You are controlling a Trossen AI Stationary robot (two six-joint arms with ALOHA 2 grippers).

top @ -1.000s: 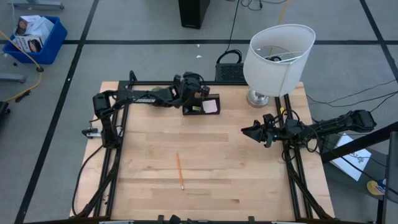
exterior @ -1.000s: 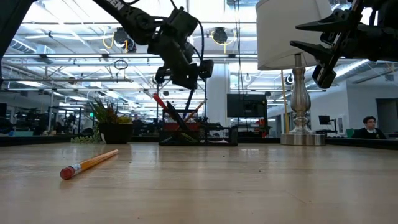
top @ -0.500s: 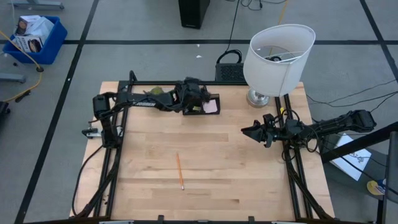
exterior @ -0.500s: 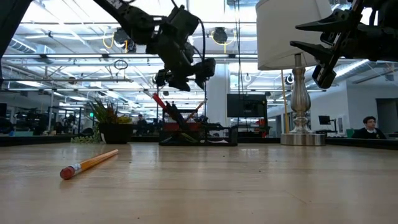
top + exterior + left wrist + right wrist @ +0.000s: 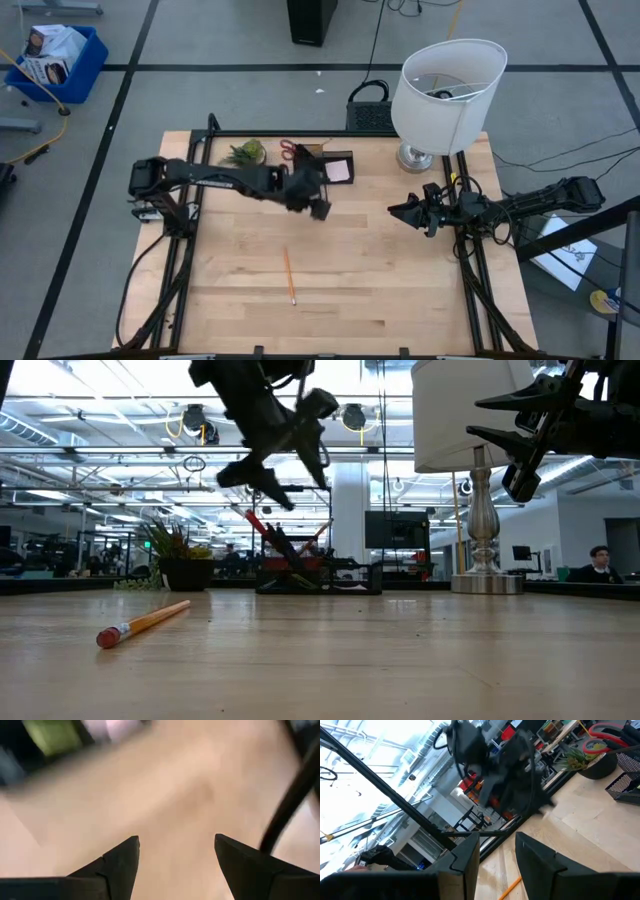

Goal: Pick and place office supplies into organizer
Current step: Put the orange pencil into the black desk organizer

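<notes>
Left claw (image 5: 318, 203) spread, empty, near organizer (image 5: 325, 167) at desk's far edge. Pencil (image 5: 288, 274) lies mid-desk: light, stiff, rolls; pinch mid-shaft. Right claw (image 5: 402, 212) parted, empty, right side.

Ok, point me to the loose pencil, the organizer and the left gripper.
pencil (image 5: 288, 275): high view, middle of its orange shaft.
organizer (image 5: 341, 155): high view, dark rim by the pink pad.
left gripper (image 5: 175, 851): left wrist view, midway between its open fingertips.

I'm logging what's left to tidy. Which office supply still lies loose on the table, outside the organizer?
The orange pencil, alone on the bare wood in the middle of the table. The scissors and sticky notes are already at the organizer along the far edge.
</notes>
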